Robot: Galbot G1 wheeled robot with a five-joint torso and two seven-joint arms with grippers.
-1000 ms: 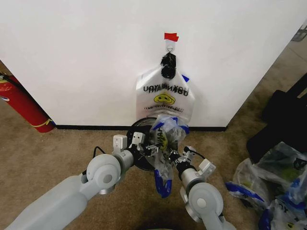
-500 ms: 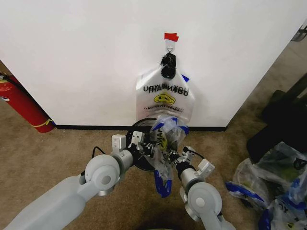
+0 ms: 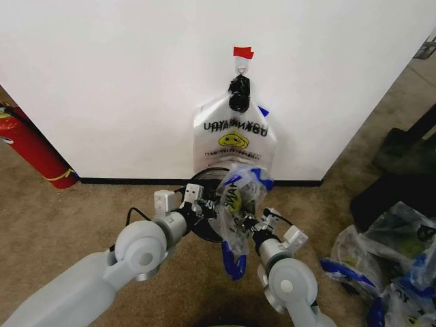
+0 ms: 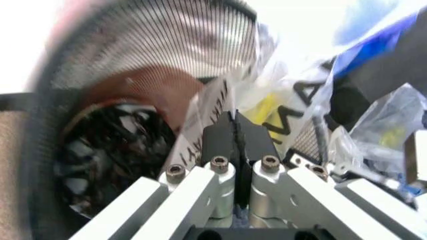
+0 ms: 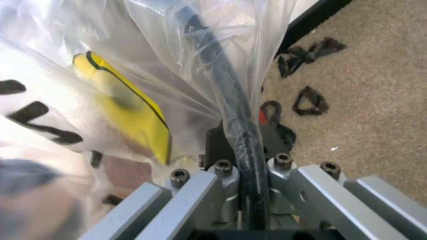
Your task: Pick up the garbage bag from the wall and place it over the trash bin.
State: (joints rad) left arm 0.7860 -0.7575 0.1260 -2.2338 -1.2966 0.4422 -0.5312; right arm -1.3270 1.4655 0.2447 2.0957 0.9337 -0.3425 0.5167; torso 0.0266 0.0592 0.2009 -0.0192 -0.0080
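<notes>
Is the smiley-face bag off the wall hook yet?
No, in the head view the smiley-face bag hangs from the hook on the wall.

A plain indoor room, likely an office or lab corner set up for testing: a bare white wall (image 3: 122,82) with black baseboard (image 3: 136,181), worn brown carpet (image 3: 61,225), a red fire extinguisher (image 3: 30,146) against the wall, red tape (image 3: 243,52) above a hook (image 3: 241,65), and a heap of stuffed bags (image 3: 388,262) on the floor.
</notes>
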